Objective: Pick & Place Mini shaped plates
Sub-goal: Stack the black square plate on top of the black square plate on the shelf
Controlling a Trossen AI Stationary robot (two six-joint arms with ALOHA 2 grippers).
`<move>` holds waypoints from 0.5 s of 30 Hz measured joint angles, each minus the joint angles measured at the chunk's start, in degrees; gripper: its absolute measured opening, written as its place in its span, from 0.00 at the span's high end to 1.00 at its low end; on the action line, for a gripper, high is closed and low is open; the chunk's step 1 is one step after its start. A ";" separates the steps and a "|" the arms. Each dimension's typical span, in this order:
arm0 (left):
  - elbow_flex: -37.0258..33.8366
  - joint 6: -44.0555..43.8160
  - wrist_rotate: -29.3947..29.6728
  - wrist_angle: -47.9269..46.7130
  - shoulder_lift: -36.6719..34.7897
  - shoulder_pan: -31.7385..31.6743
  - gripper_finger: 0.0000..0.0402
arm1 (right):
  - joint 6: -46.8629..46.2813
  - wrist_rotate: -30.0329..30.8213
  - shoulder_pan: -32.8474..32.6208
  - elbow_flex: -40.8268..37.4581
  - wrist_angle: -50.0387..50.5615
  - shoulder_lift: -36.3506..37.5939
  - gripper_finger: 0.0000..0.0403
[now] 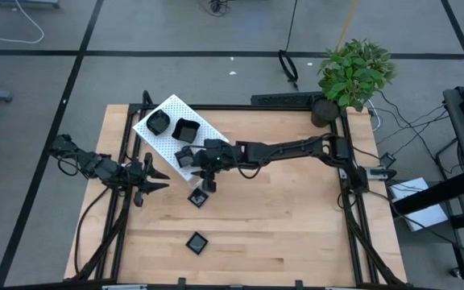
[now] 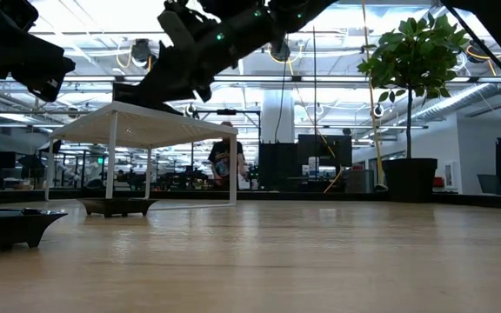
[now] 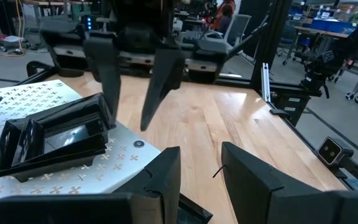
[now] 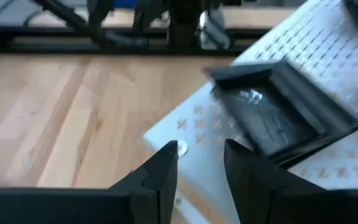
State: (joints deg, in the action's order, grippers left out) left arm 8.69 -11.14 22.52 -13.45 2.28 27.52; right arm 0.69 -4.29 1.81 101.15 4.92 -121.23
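Right gripper (image 1: 209, 179) hovered at white box (image 1: 170, 109) 5 o'clock corner, jaws part open, empty. I judged: descend squarely over square plate (image 4: 272, 118) there. Left gripper (image 1: 145, 187) waited, part open.

A table (image 1: 296, 217) of pale, smooth wood planks is seen. The box (image 1: 167, 129) looks matt white, perforated with crosses. The plates (image 3: 55, 134) are glossy black, seemingly plastic.
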 joint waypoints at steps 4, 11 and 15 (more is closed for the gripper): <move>0.00 0.00 -0.01 0.00 0.00 -0.01 0.70 | -0.63 -0.22 0.83 -0.29 -0.28 0.04 0.69; 0.00 0.00 -0.01 0.00 0.00 -0.01 0.70 | -2.70 -0.22 0.90 -0.37 -0.58 0.04 0.69; 0.00 0.00 0.00 0.00 0.00 0.01 0.70 | -1.51 -0.24 0.69 -0.37 -1.38 0.04 0.69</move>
State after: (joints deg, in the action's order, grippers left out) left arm 8.69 -11.14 22.52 -13.45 2.28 27.52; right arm -0.82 -4.54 2.50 100.77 3.54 -121.19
